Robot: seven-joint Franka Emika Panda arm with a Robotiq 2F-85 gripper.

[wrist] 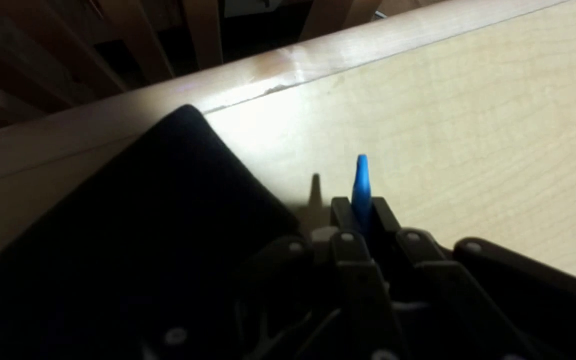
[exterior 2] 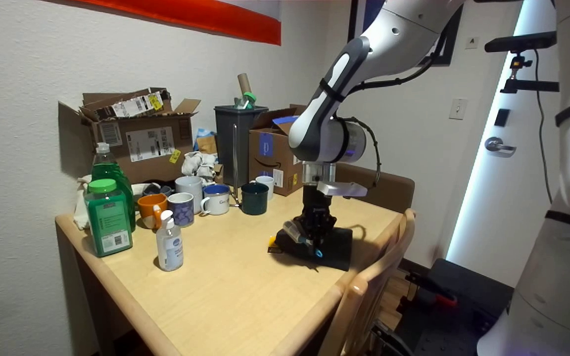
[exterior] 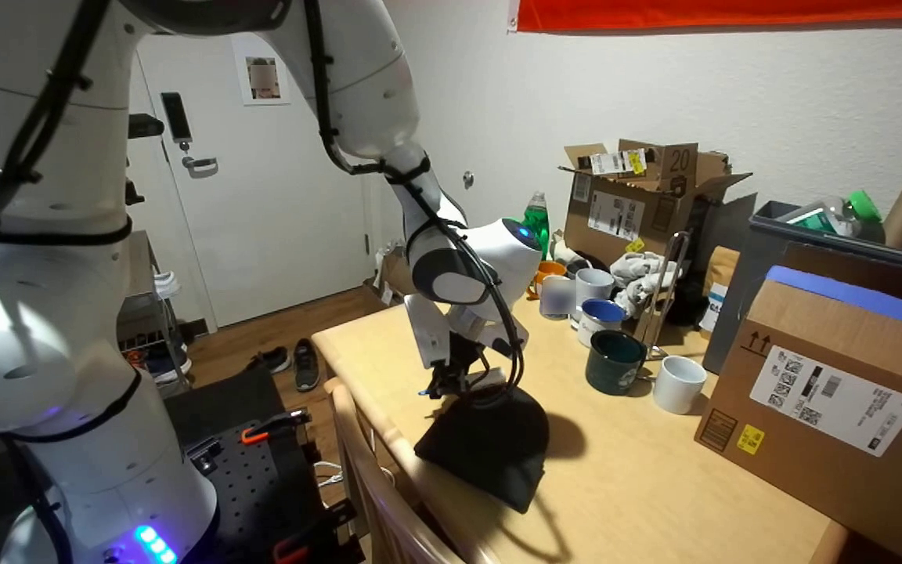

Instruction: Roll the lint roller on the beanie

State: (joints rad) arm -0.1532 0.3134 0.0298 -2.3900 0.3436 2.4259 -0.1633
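Note:
The black beanie lies flat near the table edge, in both exterior views. It fills the lower left of the wrist view. My gripper is shut on the lint roller, whose blue handle tip sticks out between the fingertips. In an exterior view the roller's pale end points out from the other side of the gripper, tilted over the beanie. The gripper is low at the beanie's edge in an exterior view. Whether the roller touches the fabric is hidden.
A wooden chair stands against the table edge by the beanie. A dark green mug, a white mug and a cardboard box stand beyond. A pump bottle and green jug stand at another side. A small yellow patch shows beside the beanie.

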